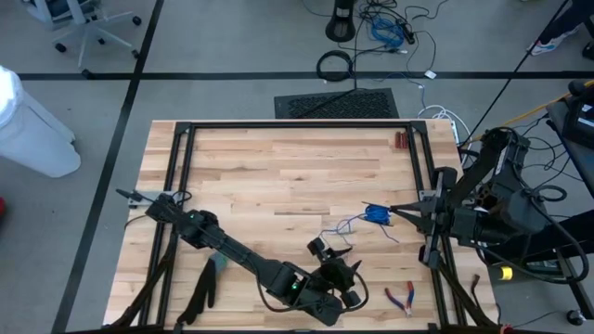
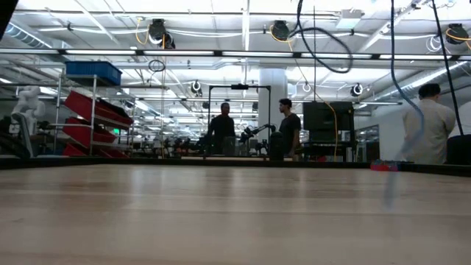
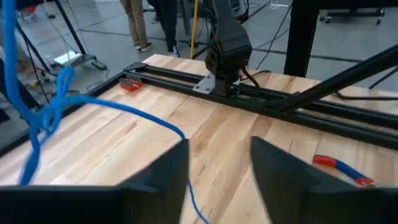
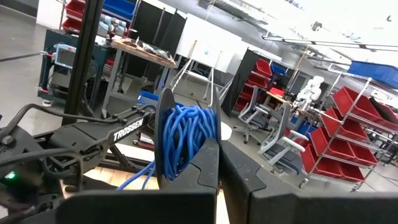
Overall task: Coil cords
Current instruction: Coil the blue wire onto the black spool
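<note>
High view showed the right gripper point(image 1: 397, 211) over the table's point(image 1: 278, 176) right half, fingers pressed together on the rim of a spool holding a bundle of blue cord point(image 1: 376, 213). In the right wrist view that bundle point(image 4: 185, 143) sat on its black spool beyond the fingers point(image 4: 205, 168), its windings partly hidden behind them. A loose tail trailed from the bundle toward the left gripper point(image 1: 342, 269), near the front edge. Left wrist view showed its fingers point(image 3: 168, 171) apart, the cord point(image 3: 124, 109) running past them, its end cut off. Pliers point(image 1: 402, 297) lay at the front right. Low view showed neither gripper clearly.
</note>
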